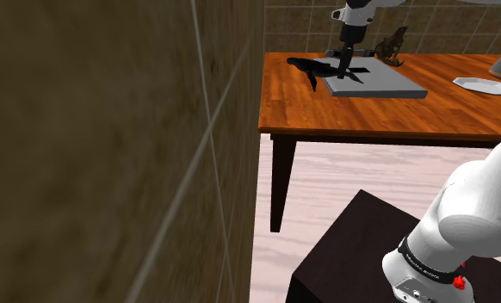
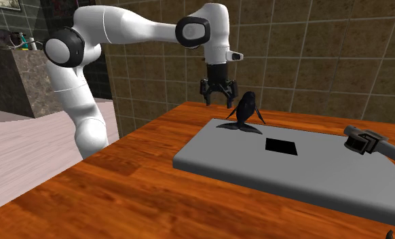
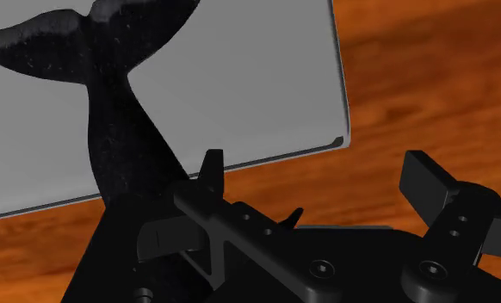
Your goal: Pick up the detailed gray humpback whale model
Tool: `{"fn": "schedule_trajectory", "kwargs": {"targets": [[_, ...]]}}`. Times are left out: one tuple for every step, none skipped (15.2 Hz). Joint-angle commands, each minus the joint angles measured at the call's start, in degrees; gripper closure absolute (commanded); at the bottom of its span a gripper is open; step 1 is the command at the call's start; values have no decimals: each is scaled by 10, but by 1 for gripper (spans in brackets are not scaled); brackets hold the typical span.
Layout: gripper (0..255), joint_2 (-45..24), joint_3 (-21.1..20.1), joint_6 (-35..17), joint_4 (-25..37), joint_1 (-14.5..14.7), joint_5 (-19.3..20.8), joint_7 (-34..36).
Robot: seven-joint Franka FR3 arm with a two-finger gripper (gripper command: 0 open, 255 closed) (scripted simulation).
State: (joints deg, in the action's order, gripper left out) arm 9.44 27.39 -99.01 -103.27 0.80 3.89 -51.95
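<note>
1. Whale (image 2: 246,111), dark rather than grey, lies at the edge of the board (image 2: 291,159), just beside and below the pincer (image 2: 217,100), untouched.
2. The pincer hangs over the table (image 2: 121,183) with its fingers (image 3: 210,172) wide apart, gripping nothing. In the wrist view the tail runs out past one finger, not between the two.
3. Done, by my reckoning: the approach, nearly.
4. Left: shift over the body, come down, close, lift.
</note>
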Motion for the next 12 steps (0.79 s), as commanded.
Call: {"fn": "schedule_trajectory", "kwargs": {"targets": [[0, -43, 20, 2, 48, -1, -35, -47], [0, -69, 29, 7, 78, -5, -55, -71], [0, -95, 38, 13, 108, -10, -77, -95], [0, -123, 45, 21, 141, -17, -101, -118], [0, -152, 51, 31, 176, -26, -125, -141], [0, -182, 55, 44, 214, -38, -150, -163], [0, -205, 57, 54, 244, -49, -169, -178], [0, -201, 54, 45, 232, -49, -167, -178], [0, -199, 53, 36, 221, -48, -165, -178], [0, -196, 53, 28, 210, -47, -164, -178], [0, -194, 53, 19, 199, -45, -163, -179], [0, -192, 52, 10, 189, -44, -162, -179]]}}
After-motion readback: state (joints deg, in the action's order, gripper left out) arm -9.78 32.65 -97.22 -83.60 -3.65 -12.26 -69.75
